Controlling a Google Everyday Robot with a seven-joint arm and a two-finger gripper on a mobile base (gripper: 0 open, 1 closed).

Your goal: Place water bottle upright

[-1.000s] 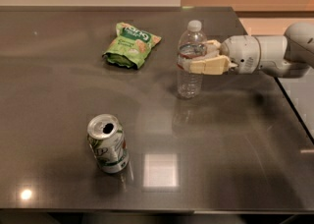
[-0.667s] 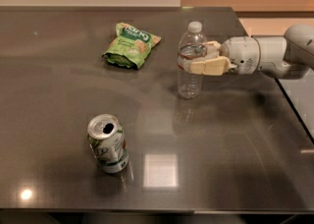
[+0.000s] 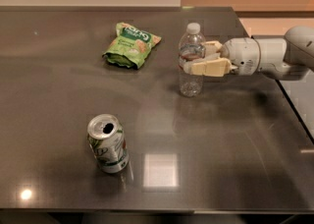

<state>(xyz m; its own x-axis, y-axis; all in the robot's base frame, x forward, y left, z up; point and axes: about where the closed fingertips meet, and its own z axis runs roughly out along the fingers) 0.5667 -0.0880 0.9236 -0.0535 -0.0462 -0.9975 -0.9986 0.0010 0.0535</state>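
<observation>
The water bottle, clear with a white cap and a narrow label band, stands upright on the dark table right of centre. My gripper reaches in from the right at label height. One tan finger lies across the bottle's front and the other sits behind it, and the jaws are opening around the bottle's middle. The bottle's base rests on the tabletop.
A green snack bag lies left of the bottle toward the back. A green-and-silver soda can stands upright at the front left. The table's right edge runs just under my arm.
</observation>
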